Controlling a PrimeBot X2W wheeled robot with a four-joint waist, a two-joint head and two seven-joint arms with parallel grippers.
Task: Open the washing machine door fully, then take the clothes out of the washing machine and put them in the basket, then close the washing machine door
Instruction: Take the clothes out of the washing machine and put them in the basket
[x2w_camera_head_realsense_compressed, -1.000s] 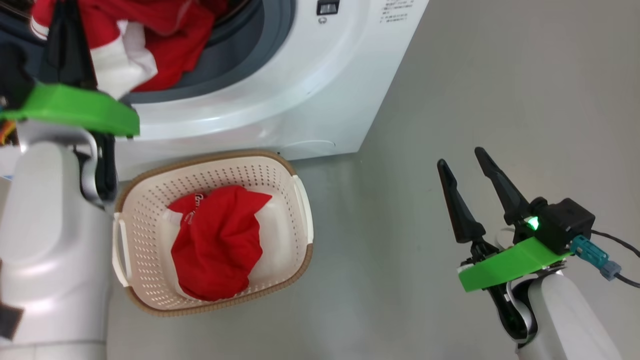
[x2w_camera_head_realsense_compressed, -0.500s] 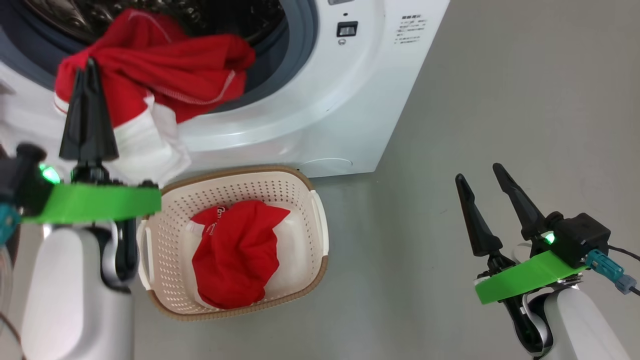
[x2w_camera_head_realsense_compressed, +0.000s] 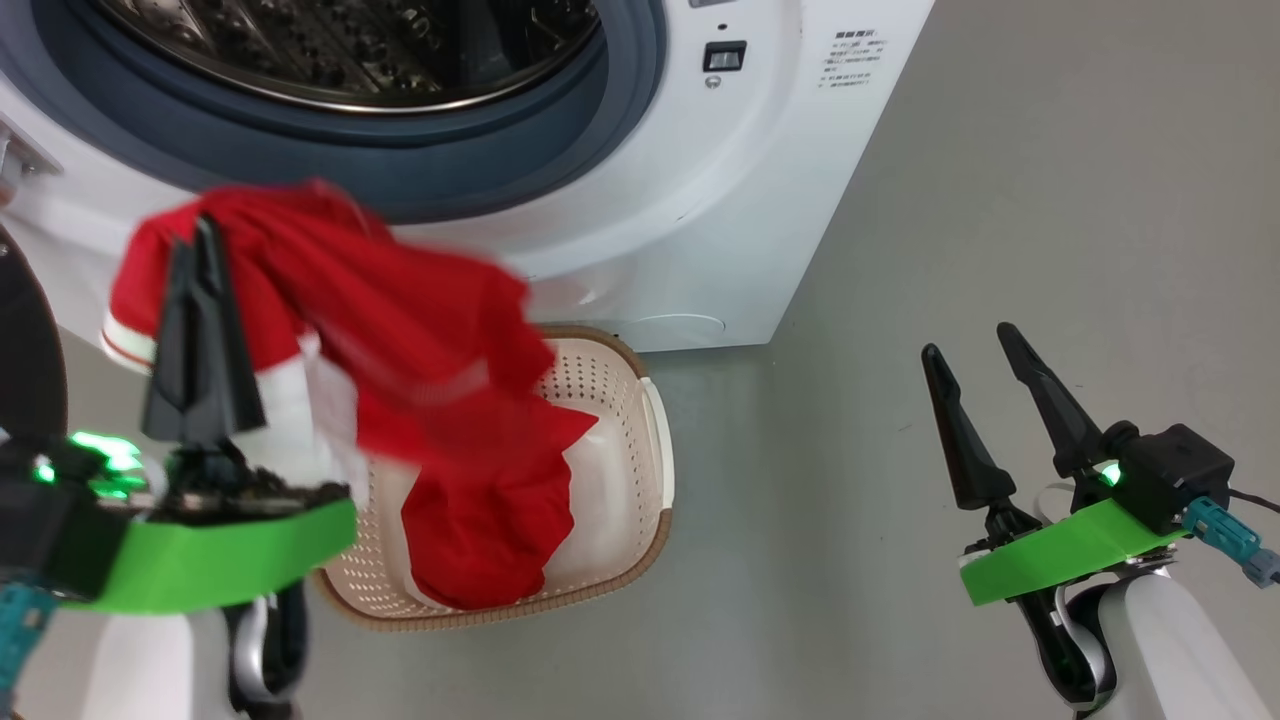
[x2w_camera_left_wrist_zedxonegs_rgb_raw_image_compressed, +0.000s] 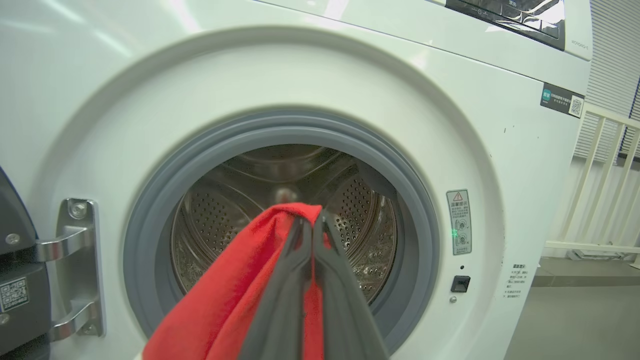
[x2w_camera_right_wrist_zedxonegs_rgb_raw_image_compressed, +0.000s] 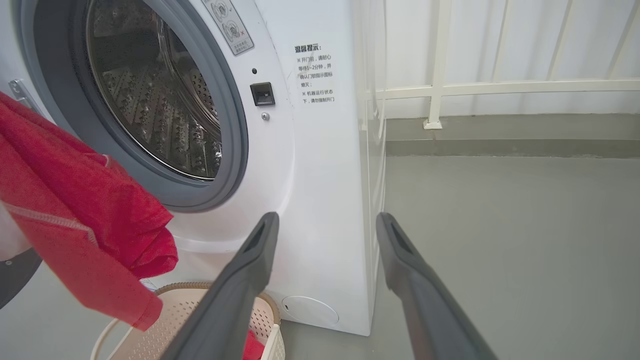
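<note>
Clothes (x2w_camera_head_realsense_compressed: 400, 330): one red garment hangs from the left gripper (x2w_camera_head_realsense_compressed: 196, 240), whose fingers are pressed shut on it. Its long axis trails toward 4 o'clock, its hem over the basket (x2w_camera_head_realsense_compressed: 655, 470), which already holds another red piece. The drop point thus lies at 4 o'clock and below, nearer the left arm. The right gripper (x2w_camera_head_realsense_compressed: 968, 340), spread wide and empty, stands well apart at 3 o'clock above open floor (x2w_camera_head_realsense_compressed: 850, 560). Beyond, at 12 o'clock, the washing machine (x2w_camera_head_realsense_compressed: 720, 230) shows bare drum (x2w_camera_head_realsense_compressed: 350, 40); its door (x2w_camera_head_realsense_compressed: 25, 340) stands open at 9 o'clock.
</note>
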